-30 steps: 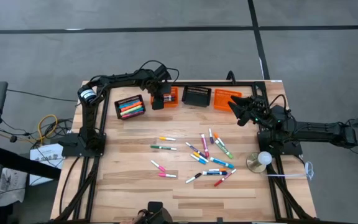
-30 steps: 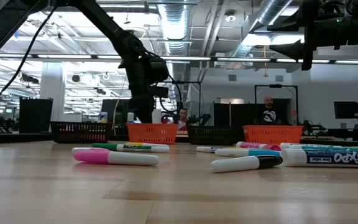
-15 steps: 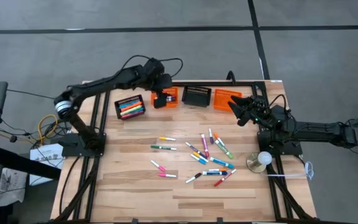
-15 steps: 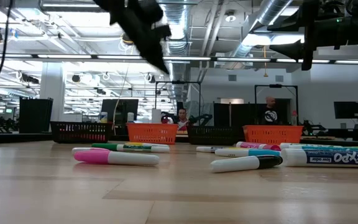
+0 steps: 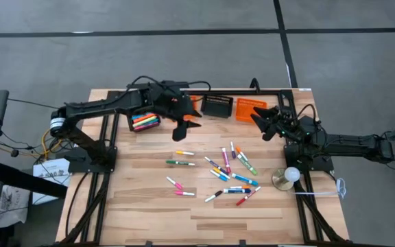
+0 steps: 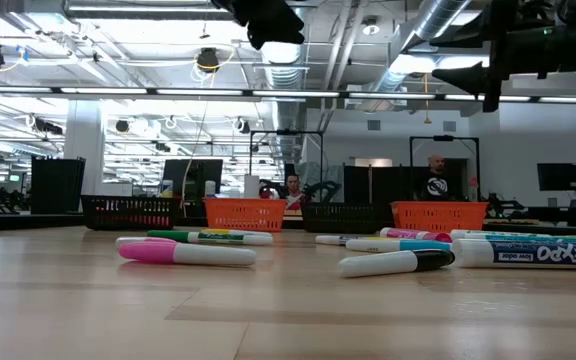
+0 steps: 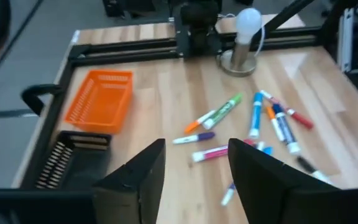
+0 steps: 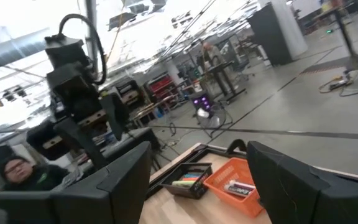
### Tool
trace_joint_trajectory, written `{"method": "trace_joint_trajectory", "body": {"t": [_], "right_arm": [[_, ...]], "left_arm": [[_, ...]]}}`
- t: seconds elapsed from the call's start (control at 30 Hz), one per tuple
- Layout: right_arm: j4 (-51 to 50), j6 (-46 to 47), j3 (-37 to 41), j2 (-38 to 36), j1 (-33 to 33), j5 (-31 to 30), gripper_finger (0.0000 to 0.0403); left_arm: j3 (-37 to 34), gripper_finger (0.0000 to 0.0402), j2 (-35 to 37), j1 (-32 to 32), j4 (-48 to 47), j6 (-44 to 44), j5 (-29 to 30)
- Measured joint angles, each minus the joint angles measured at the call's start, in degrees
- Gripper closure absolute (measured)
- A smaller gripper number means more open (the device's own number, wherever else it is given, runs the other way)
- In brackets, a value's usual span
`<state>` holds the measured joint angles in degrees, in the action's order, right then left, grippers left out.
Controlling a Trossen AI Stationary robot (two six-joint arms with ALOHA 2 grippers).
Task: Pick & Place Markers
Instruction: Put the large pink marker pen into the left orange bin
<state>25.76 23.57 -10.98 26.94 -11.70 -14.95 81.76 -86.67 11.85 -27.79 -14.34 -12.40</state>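
Several markers (image 5: 226, 173) in pink, blue, green, orange and white lie flat and scattered on the wooden table; the left wrist view shows them as markers (image 7: 248, 124). My left gripper (image 5: 187, 130) hangs open and empty above the table. It is between the row of baskets at the far edge and the scattered markers, and nothing is between its fingers (image 7: 194, 169). My right gripper (image 5: 259, 118) waits open in the air near the right orange basket (image 5: 249, 108), also open and empty in the right wrist view (image 8: 197, 150).
Along the far edge stand a black basket (image 5: 142, 118) with markers in it, an orange basket (image 5: 192, 103), a black basket (image 5: 217, 105) and the right orange basket. A lamp with a white bulb (image 5: 290, 175) stands at the right edge. People sit beyond the table (image 6: 293, 186).
My left gripper has risen from the orange basket at the far edge and swung toward the table's near side and right, out over the bare wood before the markers. It has tipped from pointing steeply down to slanting more level.
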Motion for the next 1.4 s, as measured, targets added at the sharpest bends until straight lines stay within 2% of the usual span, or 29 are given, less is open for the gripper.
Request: {"method": "trace_joint_trajectory", "body": {"t": [0.13,0.37,0.43,0.63,0.8,1.0,1.4], "right_arm": [[0.0,0.0,0.0,0.0,0.0,3.2,0.0148],[-0.3,0.0,0.0,0.0,0.0,7.6,0.0148],[-4.0,0.0,-1.2,0.1,0.0,9.1,0.0148],[-23.9,-2.5,-9.2,1.4,0.1,13.2,0.0148],[-32.2,-8.7,-14.7,3.4,0.1,13.7,0.0148],[-35.8,-10.6,-17.3,5.3,0.1,14.2,0.0148],[-35.8,-12.0,-17.4,7.3,0.1,18.2,0.0148]], "left_arm": [[-1.4,0.0252,0.0,-1.5,2.2,4.4,0.2],[-9.5,0.0299,0.0,-1.7,8.9,11.7,0.2],[-12.3,0.0305,-0.1,-1.5,10.5,14.5,0.3],[-20.6,0.0309,-0.1,-1.4,17.0,22.8,0.3],[-25.5,0.0309,-0.1,-1.8,22.1,27.7,0.3],[-26.3,0.0309,-0.1,-2.9,23.6,29.9,0.3],[-26.3,0.0309,0.0,-4.0,33.7,28.5,0.3]]}}
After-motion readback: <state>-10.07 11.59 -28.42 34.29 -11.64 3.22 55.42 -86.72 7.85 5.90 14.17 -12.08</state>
